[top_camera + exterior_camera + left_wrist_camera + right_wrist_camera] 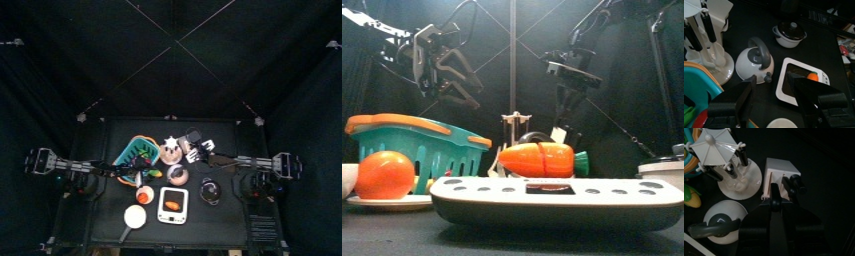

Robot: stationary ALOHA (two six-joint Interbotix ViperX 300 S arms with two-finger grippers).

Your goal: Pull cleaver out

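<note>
Cleaver: black handle shows (blade mostly hidden), sticking out of white block, approx. level.

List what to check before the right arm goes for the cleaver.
1. Right gripper near the white knife block: ok.
2. Cleaver picked out among the block's black handles: cannot tell.
3. Utensil stand out of the way: not ok, it stands close beside the block.
4. Kettle apart from the block: ok.
5. Left gripper open, empty and away from the block: ok.
</note>
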